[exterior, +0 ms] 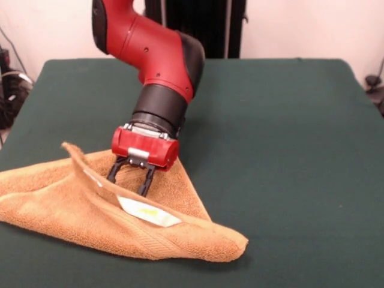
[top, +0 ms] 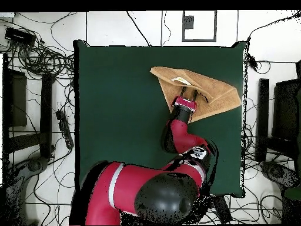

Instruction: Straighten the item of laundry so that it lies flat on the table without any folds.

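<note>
Near the table's front-left corner in the front view: the small orange-tan terry-cloth towel (exterior: 90, 210) lies folded into a rough triangle, part of it reaching the picture's left edge; the large table under dark green cloth (exterior: 282, 138) is bare elsewhere.

Fold: 1 raised flap runs from a peaked corner at upper left down to a rounded tip at lower right; the small white label (exterior: 147, 212) shows on its turned-over face (so the underside is facing up there).

Arm: the red and black Sawyer arm (exterior: 153, 57) slopes down from the top, wrist angled toward the cloth.

Tool: the black 2-fingered gripper (exterior: 130, 179) has its fingers spread a little and tips pressed down behind the raised flap; whether they pinch any cloth is hidden by the flap, so I cannot tell what it holds, if anything.

Overhead check: the towel (top: 200, 88) sits by the far right corner of the table (top: 117, 118), gripper (top: 189, 94) over its middle.

Step in hand, as I judge it: opening the doubled flap.

Doing it well: take only the top layer, near its free edge; carry it low and away from the crease toward open table; release once the layer lies single; then smooth any ridge left.
</note>
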`<state>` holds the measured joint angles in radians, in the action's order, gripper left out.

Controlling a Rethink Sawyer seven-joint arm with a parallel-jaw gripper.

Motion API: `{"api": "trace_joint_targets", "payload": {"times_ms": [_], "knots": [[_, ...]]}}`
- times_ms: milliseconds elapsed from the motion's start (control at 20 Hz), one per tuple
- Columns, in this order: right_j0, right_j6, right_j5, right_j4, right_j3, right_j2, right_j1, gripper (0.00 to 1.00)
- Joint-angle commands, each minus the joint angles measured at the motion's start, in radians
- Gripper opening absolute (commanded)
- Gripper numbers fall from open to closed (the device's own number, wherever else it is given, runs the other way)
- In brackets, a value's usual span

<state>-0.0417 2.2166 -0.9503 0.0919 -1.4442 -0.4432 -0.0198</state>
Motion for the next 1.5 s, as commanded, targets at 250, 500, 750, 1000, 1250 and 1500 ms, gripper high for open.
{"api": "trace_joint_targets", "payload": {"times_ms": [250,500,750,1000,1250,1500], "knots": [[0.021,-0.017,-0.023,0.057,0.133,0.033,-0.059,1.0],[0.028,-0.027,-0.049,0.077,0.154,0.022,-0.075,1.0],[-0.003,0.041,0.143,-0.015,0.224,0.079,-0.108,1.0],[-0.052,0.122,0.442,-0.218,0.246,0.203,-0.065,1.0],[-0.046,0.128,0.486,-0.233,0.2,0.23,-0.028,1.0],[0.055,-0.041,0.044,0.108,0.163,0.055,-0.088,1.0]]}}
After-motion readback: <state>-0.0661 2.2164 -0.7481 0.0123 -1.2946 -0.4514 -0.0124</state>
